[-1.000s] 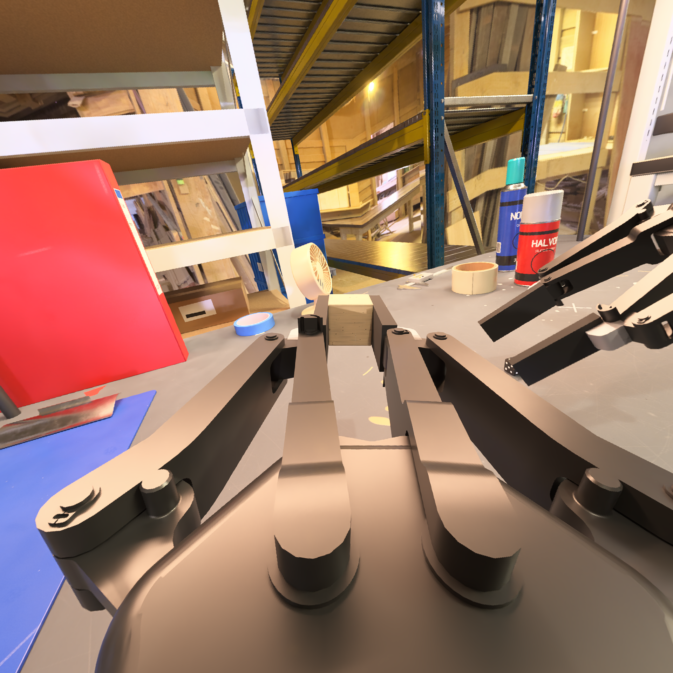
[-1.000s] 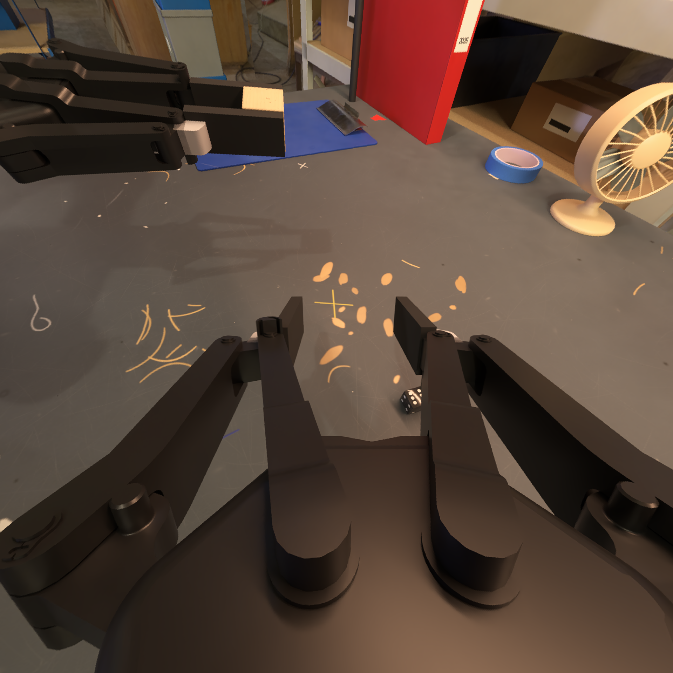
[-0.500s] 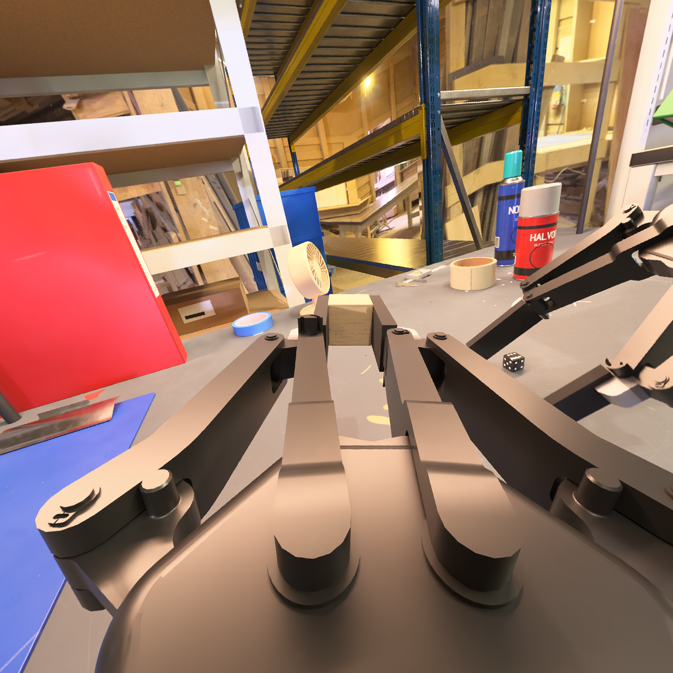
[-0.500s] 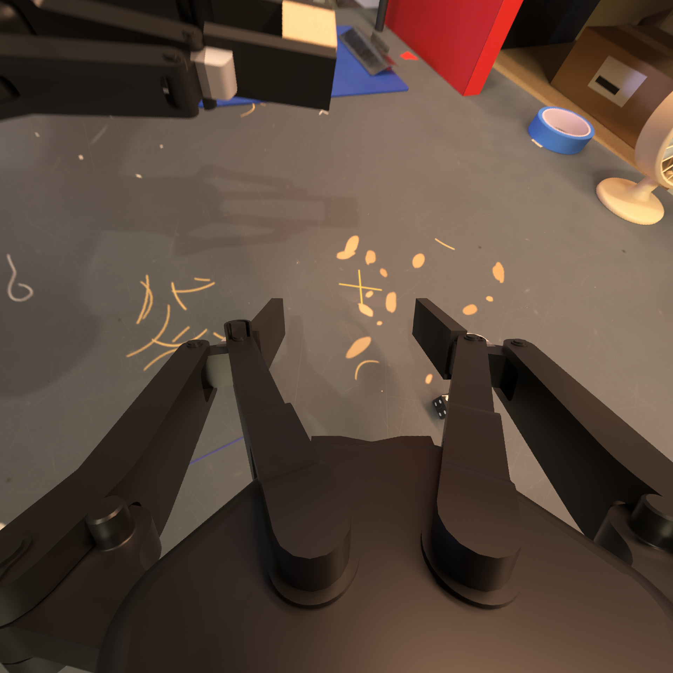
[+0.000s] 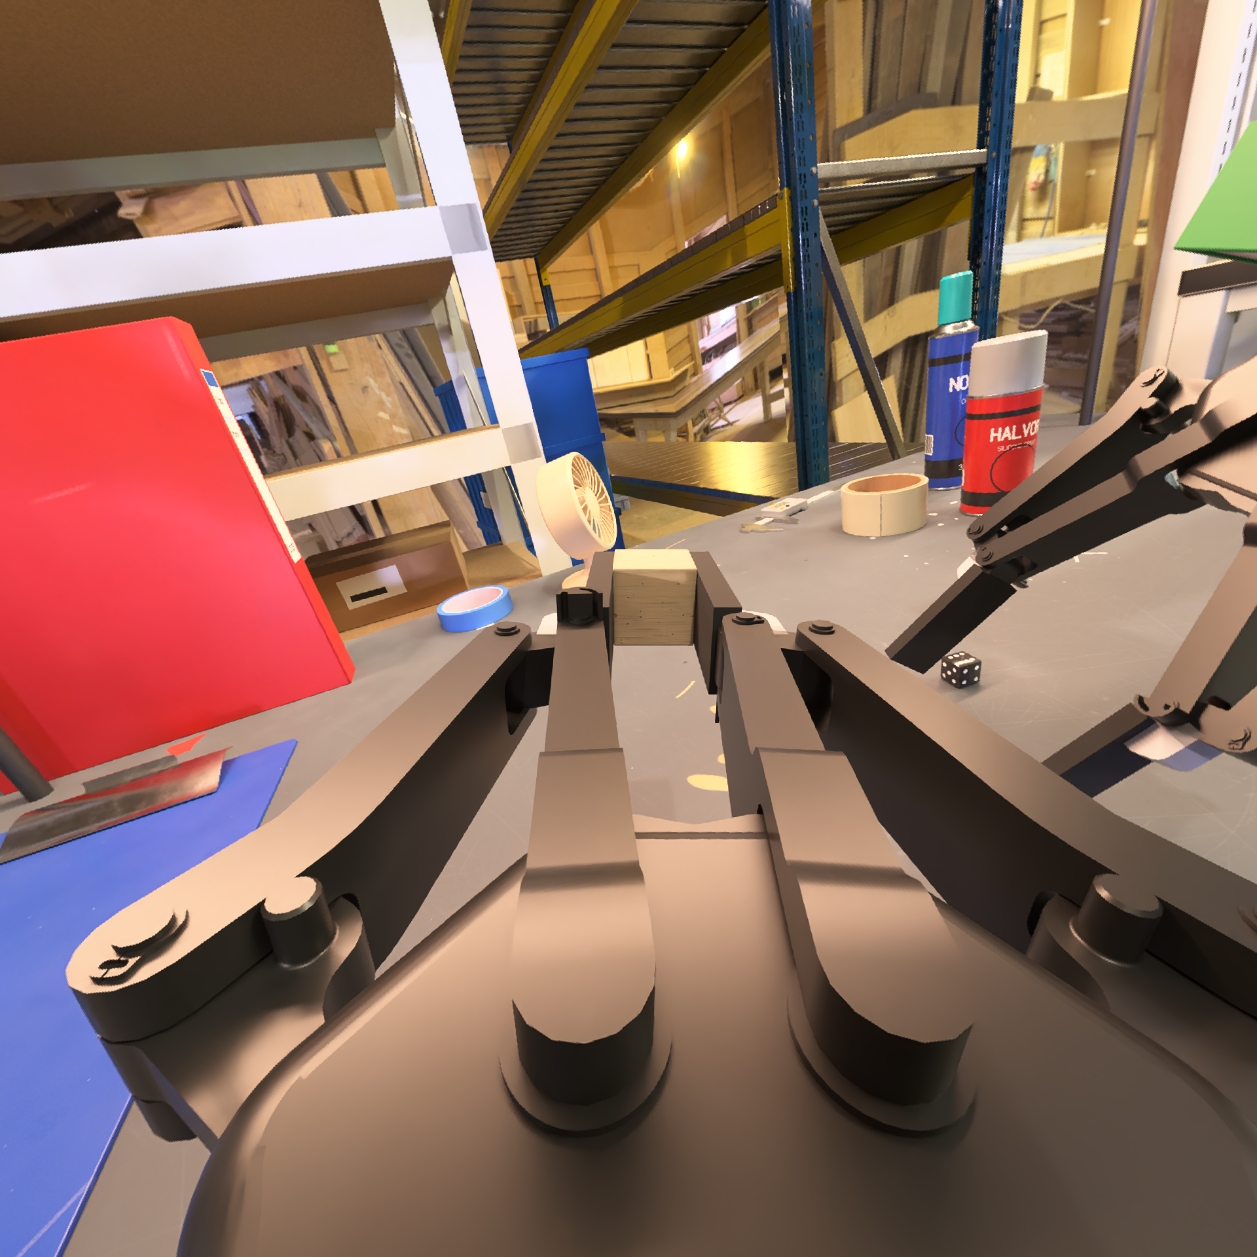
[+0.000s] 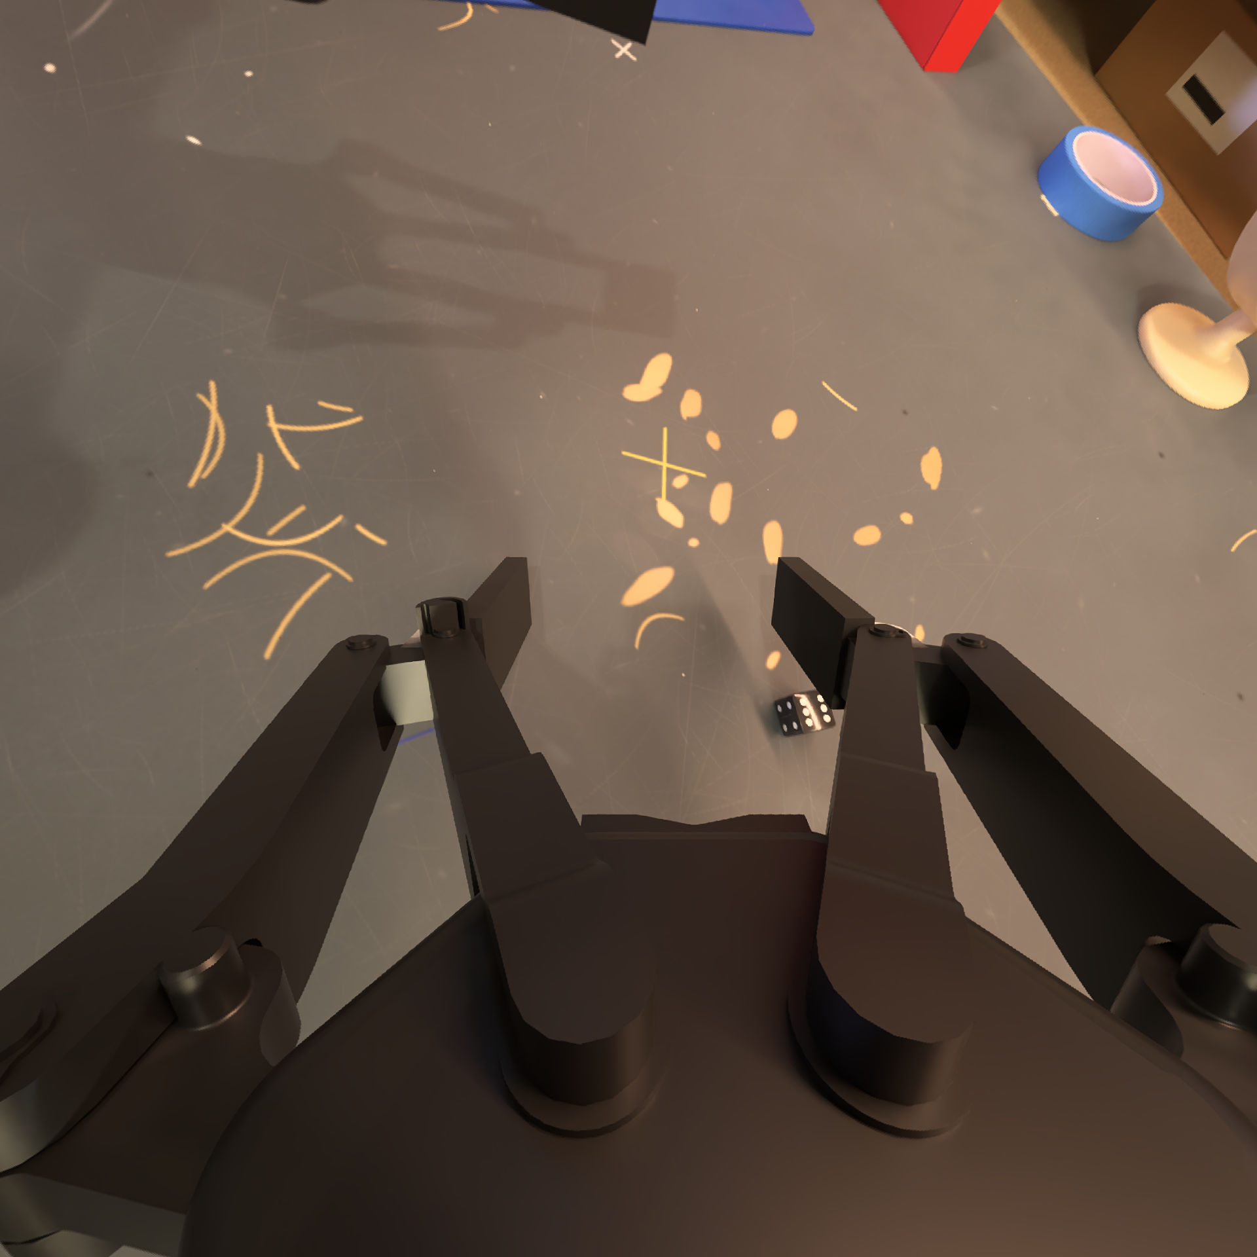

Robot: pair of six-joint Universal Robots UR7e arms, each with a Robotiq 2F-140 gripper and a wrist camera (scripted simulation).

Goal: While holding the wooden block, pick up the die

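The left gripper (image 5: 654, 598) pinches the block (image 5: 653, 597) above the table (image 6: 408, 272). The right gripper (image 6: 653, 592), fingers spread wider than a second ago, has dropped closer to the die (image 6: 804, 713) lying beside its right finger.

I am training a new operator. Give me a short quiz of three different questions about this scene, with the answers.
1. True or false: the left gripper holds the wooden block.
2. Where is the die? A) between the left fingers B) on the table, close to the right gripper's right finger C) on the blue mat
3. Fill in: the right gripper is ____ (open/shut).

Key: 1 true; 2 B; 3 open.
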